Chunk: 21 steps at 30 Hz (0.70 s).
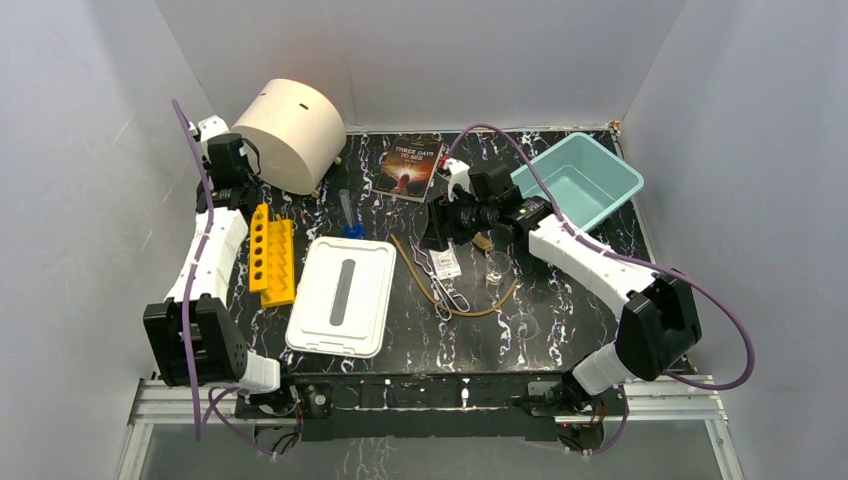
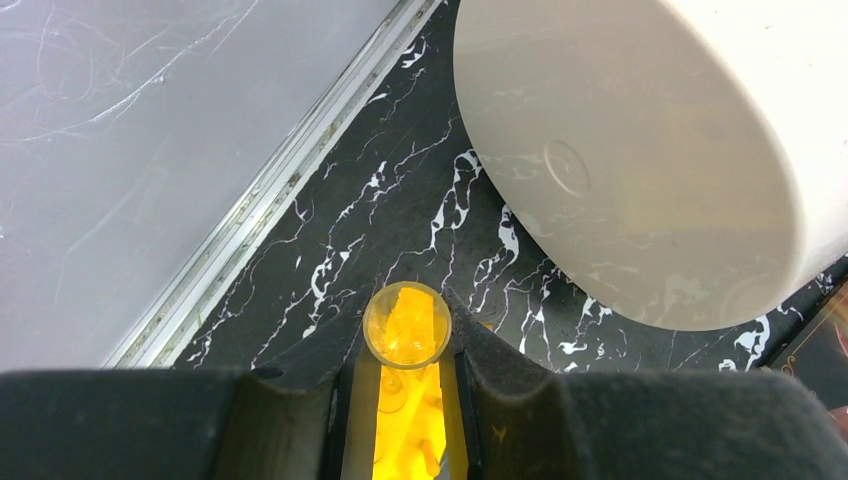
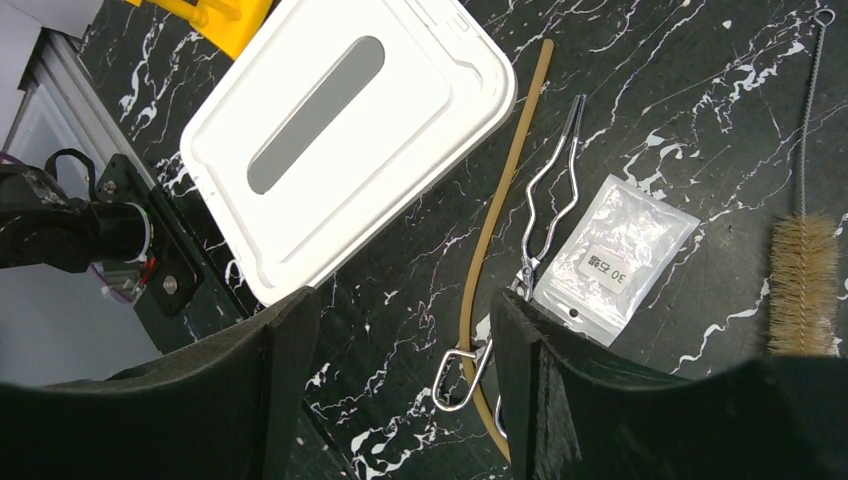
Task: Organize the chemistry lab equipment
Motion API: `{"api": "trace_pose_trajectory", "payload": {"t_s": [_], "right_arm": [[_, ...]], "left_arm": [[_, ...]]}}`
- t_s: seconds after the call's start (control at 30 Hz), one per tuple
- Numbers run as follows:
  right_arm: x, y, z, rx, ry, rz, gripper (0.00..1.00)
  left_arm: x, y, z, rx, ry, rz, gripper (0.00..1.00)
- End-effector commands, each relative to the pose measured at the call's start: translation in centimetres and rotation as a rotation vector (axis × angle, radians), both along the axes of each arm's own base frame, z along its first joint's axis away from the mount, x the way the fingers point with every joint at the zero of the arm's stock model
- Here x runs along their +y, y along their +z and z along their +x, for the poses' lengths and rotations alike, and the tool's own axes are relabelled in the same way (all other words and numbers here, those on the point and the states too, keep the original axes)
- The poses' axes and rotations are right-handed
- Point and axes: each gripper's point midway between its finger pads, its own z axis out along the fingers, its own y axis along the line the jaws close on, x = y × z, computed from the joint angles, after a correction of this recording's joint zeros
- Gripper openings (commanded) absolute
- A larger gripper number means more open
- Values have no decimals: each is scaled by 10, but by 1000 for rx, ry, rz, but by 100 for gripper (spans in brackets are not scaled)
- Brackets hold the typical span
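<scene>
Two arms work over a black marbled table [image 1: 560, 320]. My left gripper [image 2: 405, 345] is narrowed onto a clear tube [image 2: 406, 320], which stands upright with its round mouth facing the wrist camera. The yellow showing beneath it is probably the yellow rack [image 1: 272, 255]. The tube looks like thin glass, so I expect it to be light, slick and breakable. It wants a gentle pinch near the top, as it has now. My right gripper [image 3: 400, 300] stands wide and empty above the middle of the table. In its wrist view the metal tongs [image 3: 545, 200] lie at about 1 o'clock from the fingers. They look stiff, thin and flat to the surface, so I judge the crossing near their looped handles the best place to take hold. The white packet [image 3: 615, 255] sits just beside them at their 4 o'clock, perhaps touching. It is probably light and crinkly and easiest to pinch by an edge. The tan tubing [image 3: 500, 220] runs along the tongs' 9 o'clock side and looks soft and floppy. The brown brush [image 3: 803, 285] lies at 3 o'clock, and the white tray [image 3: 420, 150] at 11 o'clock.
</scene>
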Motion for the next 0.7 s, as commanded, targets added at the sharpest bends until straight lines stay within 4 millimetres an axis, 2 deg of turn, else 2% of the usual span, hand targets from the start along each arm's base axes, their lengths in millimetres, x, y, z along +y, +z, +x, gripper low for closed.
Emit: {"api": "trace_pose_trajectory", "payload": {"t_s": [0.0,0.37,0.67], "right_arm": [[9,21,11,-43,11,39,71],[12,15,15,-25,10,28,70],[9,5,12,-23,14,22,70]], "left_arm": [[9,32,4,-122,8,54,4],[11,24,7,-151,-2,72,6],[8,-1,8,-140,-8,44,7]]}}
